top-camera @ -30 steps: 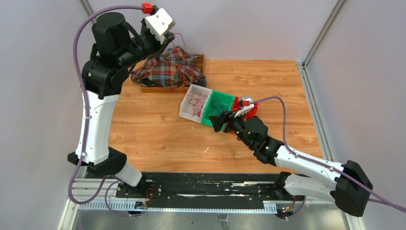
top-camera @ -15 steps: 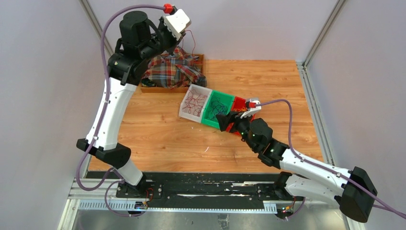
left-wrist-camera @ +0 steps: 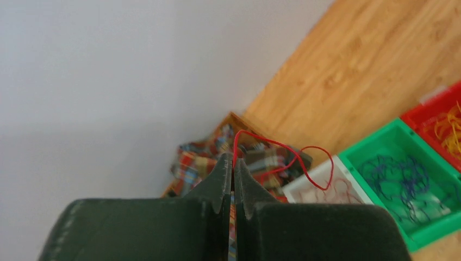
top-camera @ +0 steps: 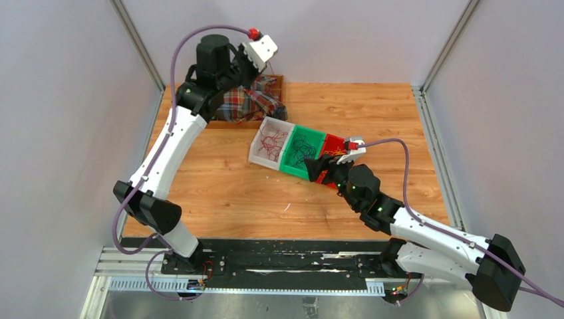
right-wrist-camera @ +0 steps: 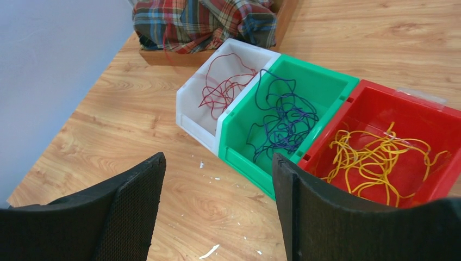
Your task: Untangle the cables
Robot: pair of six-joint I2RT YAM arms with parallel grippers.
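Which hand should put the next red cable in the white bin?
Left: the left hand is shut on a red cable over the plaid cloth, beside the white bin; the right hand hangs open and empty.

— Top view?
— High behind the arm bases, facing down over the whole counter (top-camera: pixel 219 186).
— Wrists?
— Left looks down from afar past the left pincer (left-wrist-camera: pixel 232 166); right, near, past the right pincer (right-wrist-camera: pixel 217 163). All share the green bin (right-wrist-camera: pixel 244 169).

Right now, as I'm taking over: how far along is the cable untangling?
Done: red cables in the white bin, blue cables in the green bin, yellow cables in the red bin. In hand: left gripper shut on one red cable; right gripper open, empty. Left: that cable's drop; no remaining tangle visible.
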